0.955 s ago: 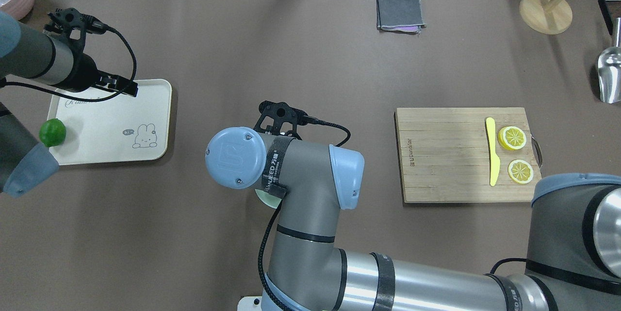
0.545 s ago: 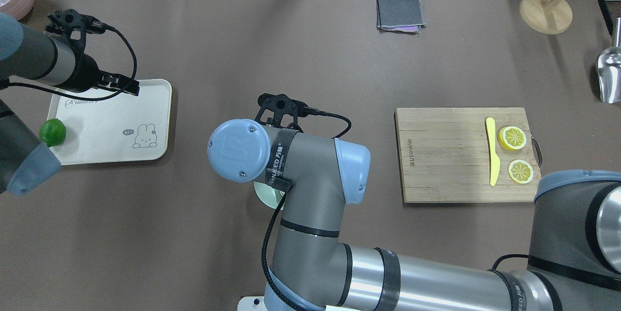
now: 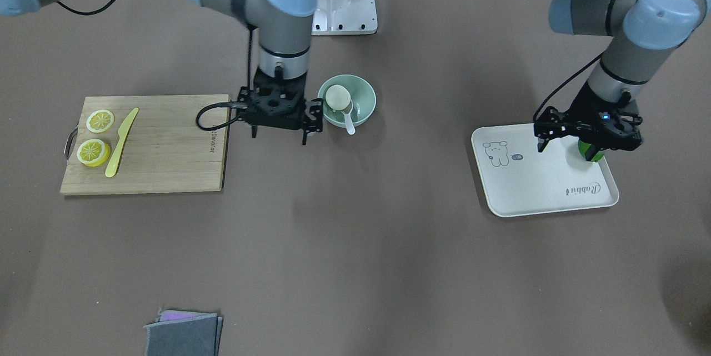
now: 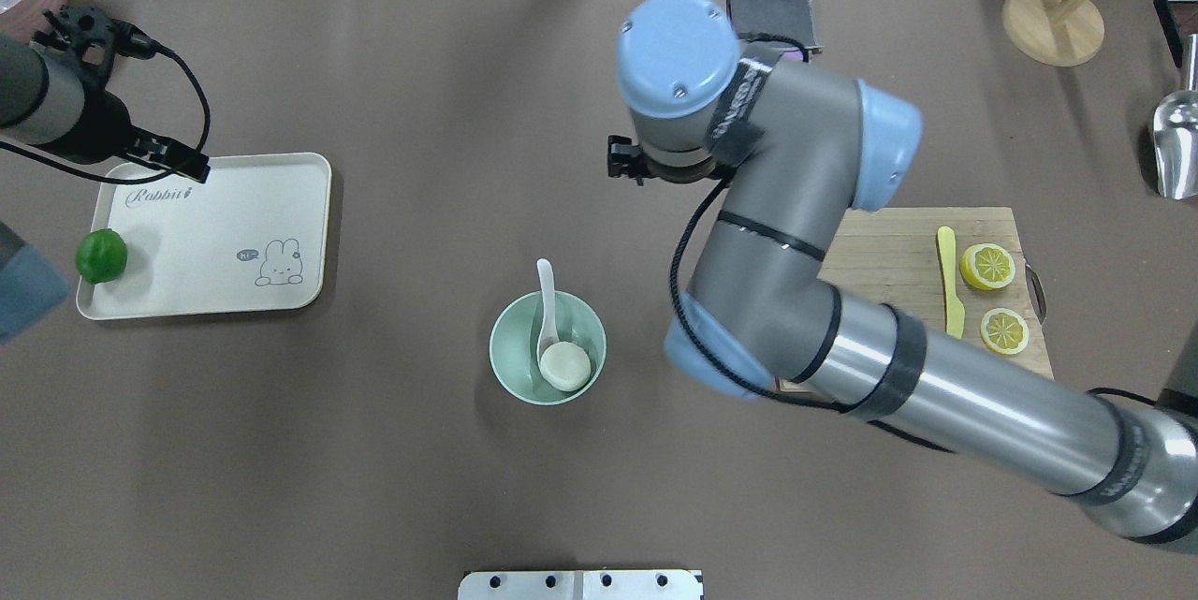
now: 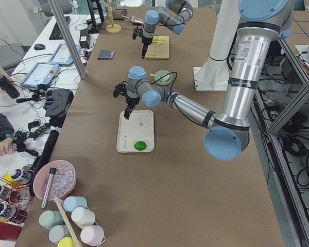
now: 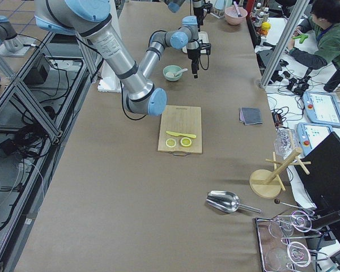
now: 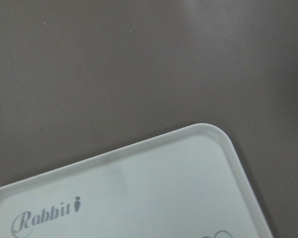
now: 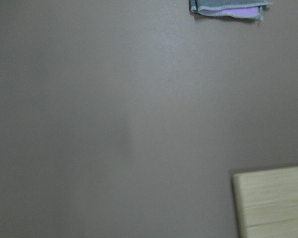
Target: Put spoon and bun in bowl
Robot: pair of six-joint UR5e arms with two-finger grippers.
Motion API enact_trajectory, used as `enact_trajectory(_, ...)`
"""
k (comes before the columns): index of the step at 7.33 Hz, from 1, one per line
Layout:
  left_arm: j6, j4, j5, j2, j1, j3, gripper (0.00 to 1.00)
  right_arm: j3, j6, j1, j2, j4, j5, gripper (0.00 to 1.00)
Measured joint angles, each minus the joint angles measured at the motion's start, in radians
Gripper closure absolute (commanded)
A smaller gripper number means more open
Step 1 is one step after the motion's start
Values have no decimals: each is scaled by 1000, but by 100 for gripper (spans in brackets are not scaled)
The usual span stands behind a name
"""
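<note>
Hovering above the table near the bowl (image 3: 365,95), right gripper (image 3: 279,135) is spread wide, holding nothing. Bun (image 3: 338,97) and spoon (image 3: 349,121) sit in the bowl, handle poking over the rim. Left gripper (image 3: 566,148) looks spread too, empty, over the tray (image 3: 533,189).

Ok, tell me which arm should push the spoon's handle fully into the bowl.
Right. The right gripper hangs open just beside the bowl, on whose rim the spoon leans with its handle sticking out. The left gripper is far off, over the tray.
</note>
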Motion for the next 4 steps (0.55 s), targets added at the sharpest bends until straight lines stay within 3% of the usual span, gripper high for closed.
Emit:
enact_trajectory(2,262,170,-109,18,-160,-3,0,61,-361,213,-160,2,187,0)
enact_trajectory(4,472,259,-135,82,-300,1,0,78,-709,428,-331,17,355,0)
